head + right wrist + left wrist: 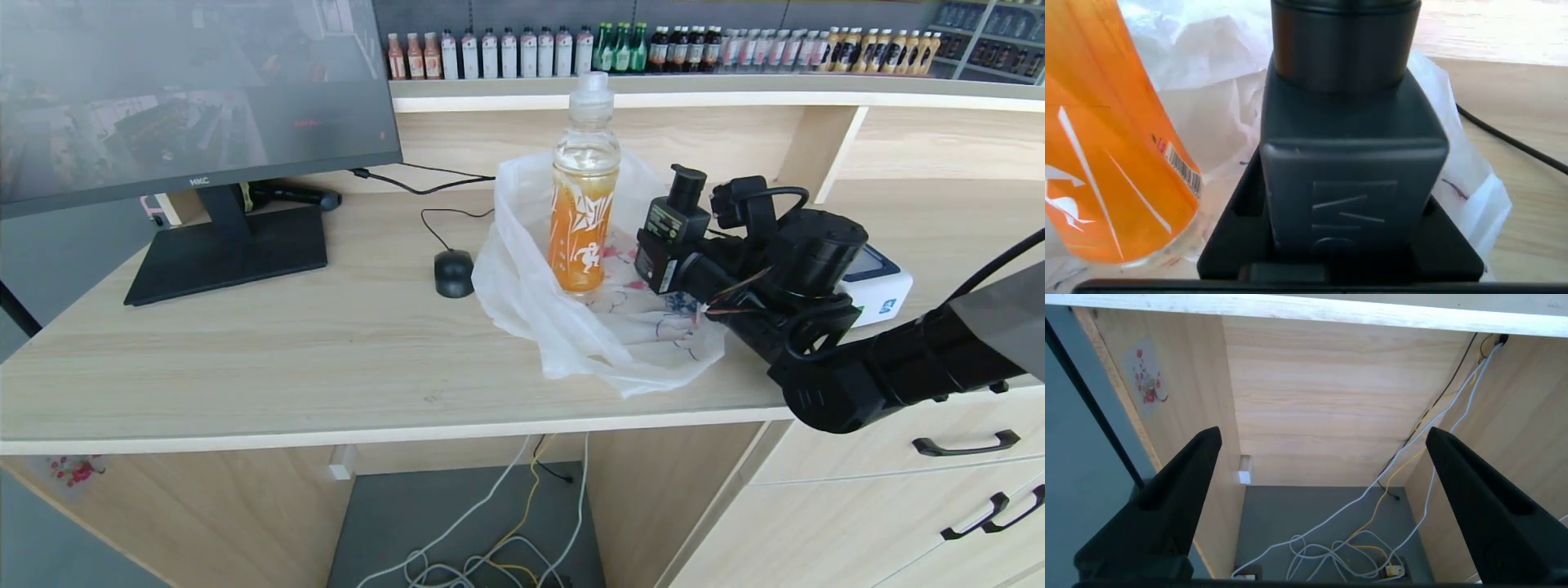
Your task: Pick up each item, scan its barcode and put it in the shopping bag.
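A white plastic shopping bag [563, 327] lies crumpled on the wooden counter [245, 351]. An orange drink bottle [581, 220] with a clear cap stands upright on the bag, its barcode [1182, 170] facing the right wrist camera. Just right of it, my right gripper [682, 265] is shut on a dark square bottle [671, 229] with a black cap, held upright over the bag's right part. In the right wrist view that dark bottle [1351, 171] sits between the black fingers [1229, 241]. My left gripper [1327, 514] hangs open below the counter, holding nothing.
A monitor [188, 90] on its stand is at the back left, and a black mouse [454, 272] sits left of the bag. A white device [880, 287] is behind my right arm. A shelf of bottles [653, 49] lines the back. Loose cables [1355, 539] lie under the counter.
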